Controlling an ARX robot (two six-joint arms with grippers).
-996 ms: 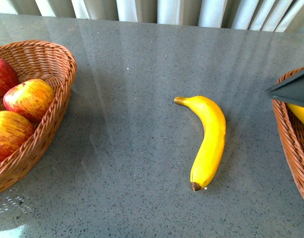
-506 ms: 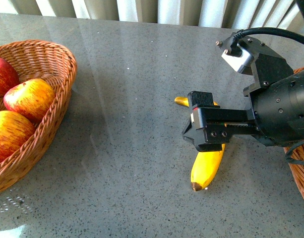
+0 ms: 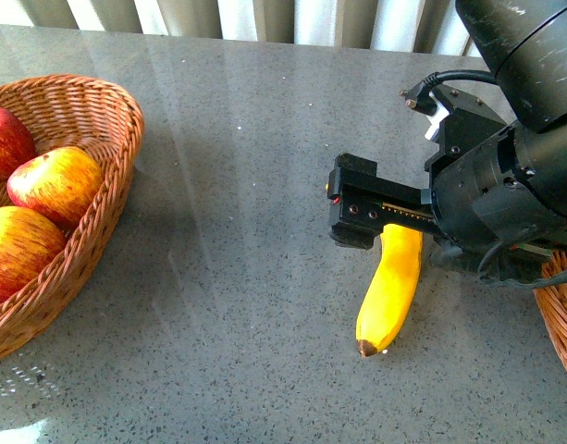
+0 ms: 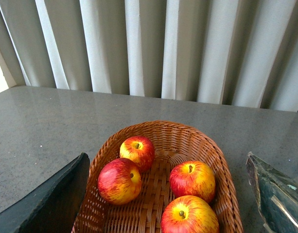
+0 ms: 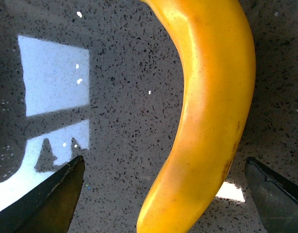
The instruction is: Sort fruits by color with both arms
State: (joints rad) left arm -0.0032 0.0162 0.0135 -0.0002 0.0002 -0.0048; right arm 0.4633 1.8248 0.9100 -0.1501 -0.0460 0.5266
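Desk: grey speckled stone desk (image 3: 237, 277), glossy, with pale vertical blinds (image 4: 149, 43) behind it.
Nearest to me: the brown blossom tip of the banana (image 3: 390, 287) points my way; the fruit lies flat on the bare desk, between the two baskets.
My right fingers: my right gripper (image 3: 357, 215) hangs over the banana's far half, hiding its stem end. In the right wrist view both fingers (image 5: 56, 199) stand wide apart, one on each side of the yellow body, neither touching it.
Why so placed: I judge the fingers straddle the fruit across its width so that closing will pinch it at mid-body, where it is thickest and least likely to roll.
Right basket: a wicker basket (image 3: 562, 319) shows at the right edge, just beside my arm; I take it as the home for yellow fruit.
Left basket: a wicker basket (image 3: 98, 120) well apart to the left holds red-and-yellow apples (image 3: 56, 185); the left wrist view shows four.
My left fingers: my left gripper (image 4: 163, 213) hovers above those apples, fingers spread wide, holding nothing.
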